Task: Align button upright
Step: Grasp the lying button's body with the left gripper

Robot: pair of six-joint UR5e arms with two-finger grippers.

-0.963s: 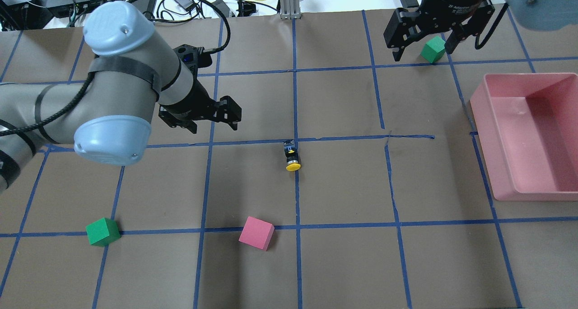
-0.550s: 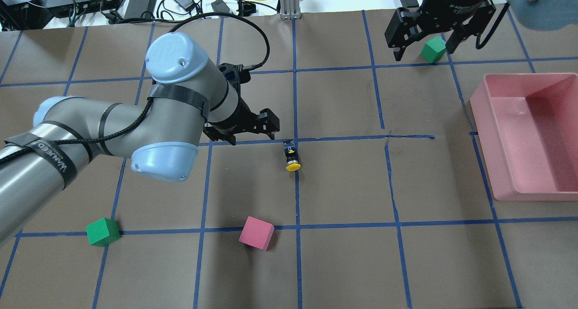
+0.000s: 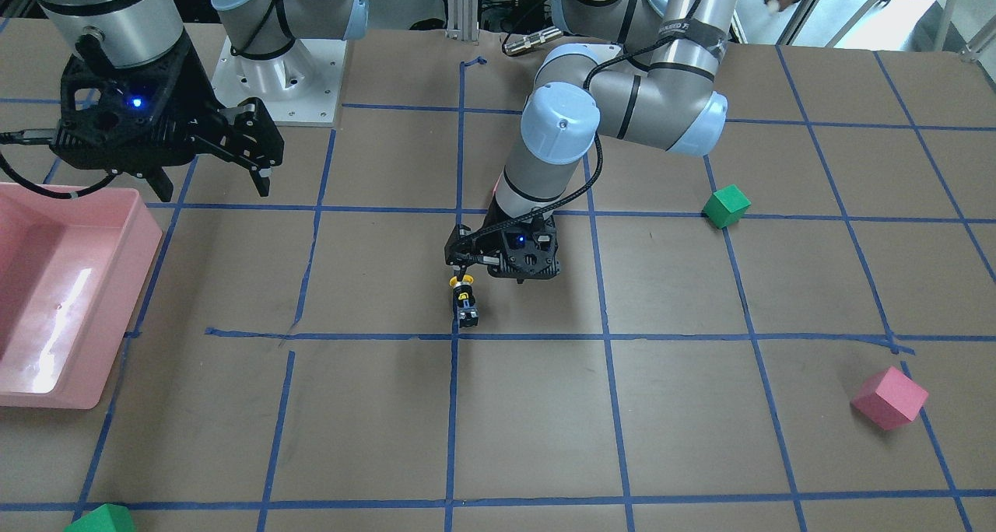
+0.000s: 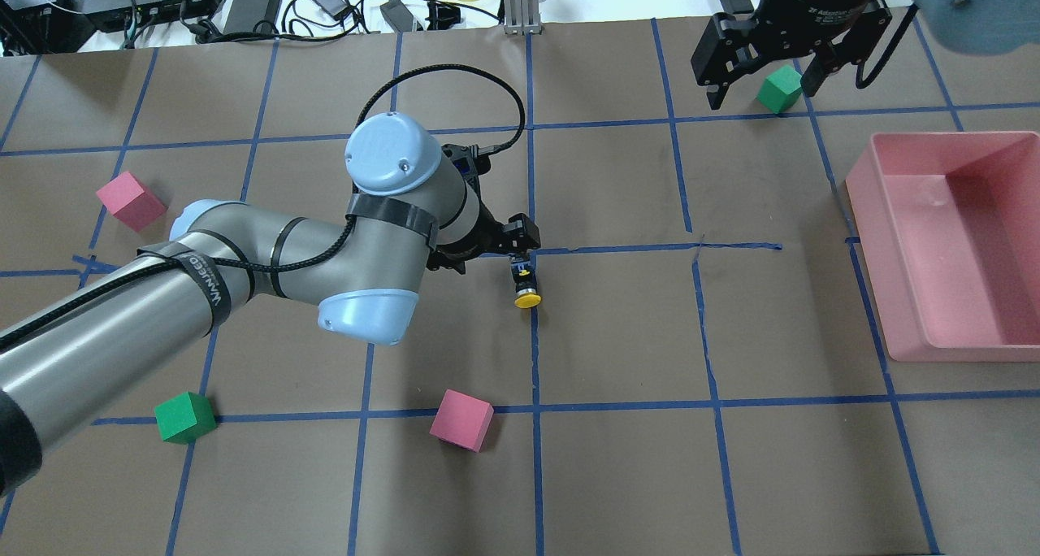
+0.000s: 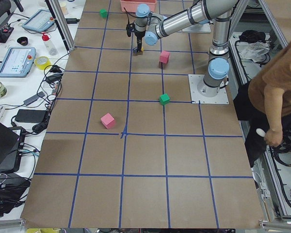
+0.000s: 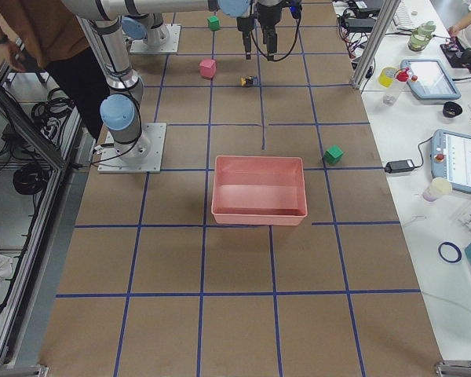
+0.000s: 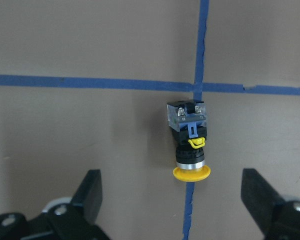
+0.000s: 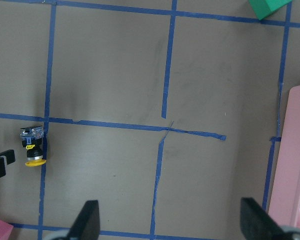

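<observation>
- The button (image 4: 524, 284) lies on its side on the counter (image 4: 617, 475), mid-frame in the overhead view.
- Left tool (image 7: 172, 189): spread, just beside the button.
- Right tool (image 8: 171, 222): spread, upper right.

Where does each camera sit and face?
Front-facing: across the table, facing the robot; both arms, small yellow-capped black push-button central.
Overhead: behind the robot, looking forward and down; both arms.
Exterior left: table's end; left arm nearest.
Exterior right: opposite end; right arm nearest, pink rectangular plastic bin central.
Left wrist: down on the button; fingertips of the left hand.
Right wrist: down on the table; fingertips of the right hand.
Shared: both wrist views show the button.
</observation>
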